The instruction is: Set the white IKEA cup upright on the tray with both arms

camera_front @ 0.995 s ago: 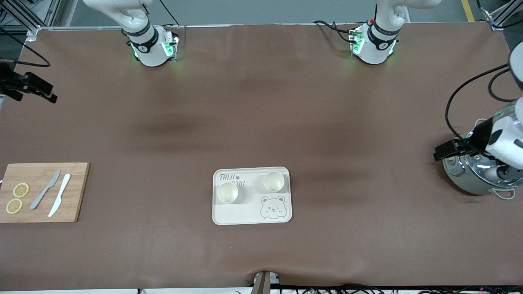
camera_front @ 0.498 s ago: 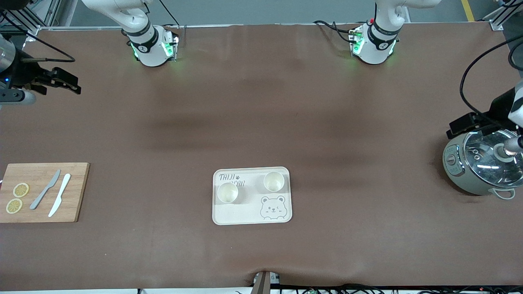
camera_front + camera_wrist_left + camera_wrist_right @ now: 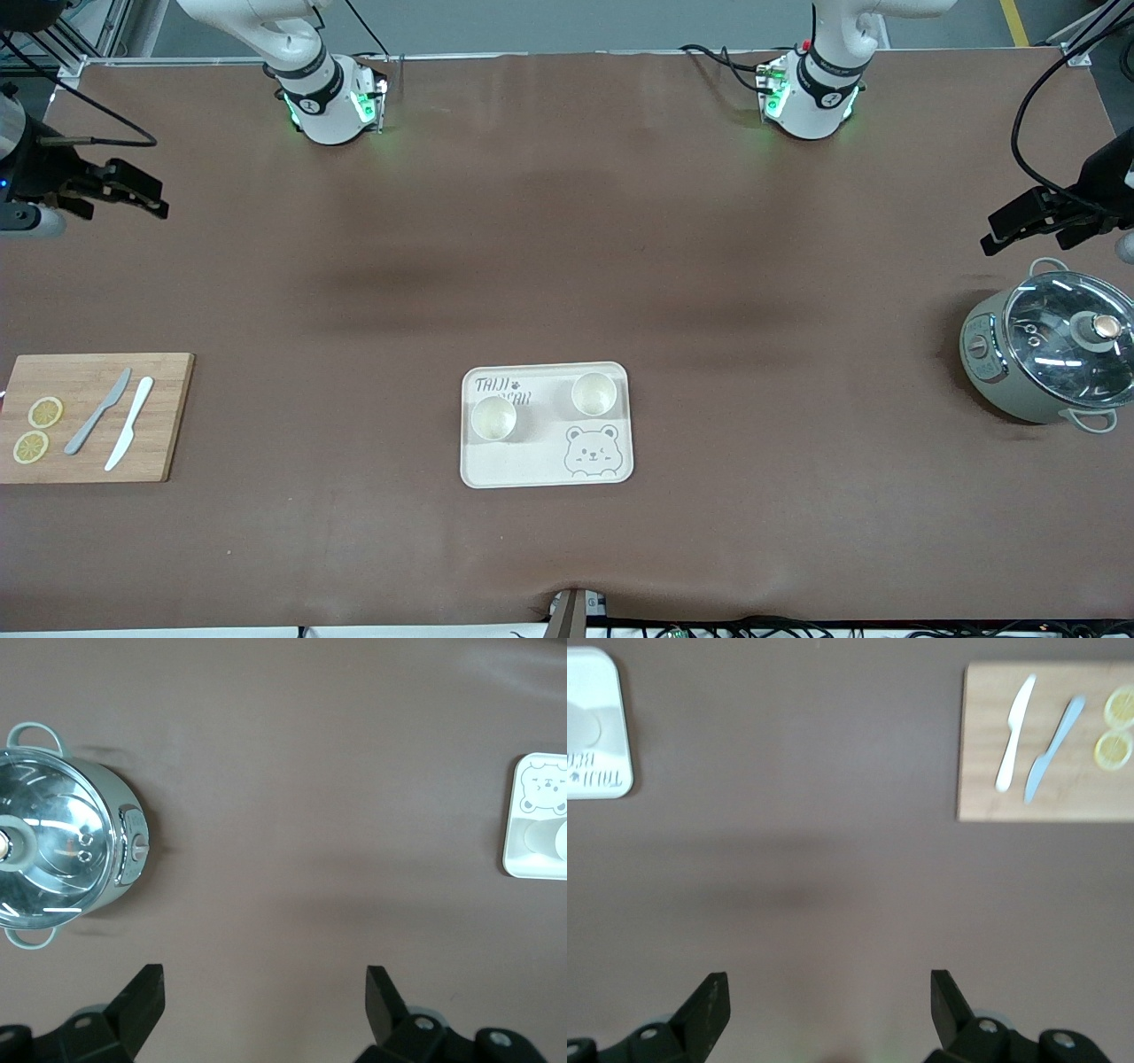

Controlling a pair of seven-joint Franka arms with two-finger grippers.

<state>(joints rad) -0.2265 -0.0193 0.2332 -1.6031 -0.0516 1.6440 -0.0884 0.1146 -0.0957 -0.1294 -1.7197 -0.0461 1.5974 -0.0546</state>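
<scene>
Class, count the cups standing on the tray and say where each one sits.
2. One cup stands on the tray toward the right arm's end, by the lettering; the other cup stands toward the left arm's end, above the bear drawing. Both upright.

1. The left arm's small black two-finger gripper is being held in the air at the left arm's end of the brown table, with its jaws spread wide, as shown by the two black fingertips standing well apart in the left wrist view.
2. The right arm's small black two-finger gripper is being held in the air at the right arm's end of the table, its black fingertips likewise parted, with nothing being gripped.
</scene>
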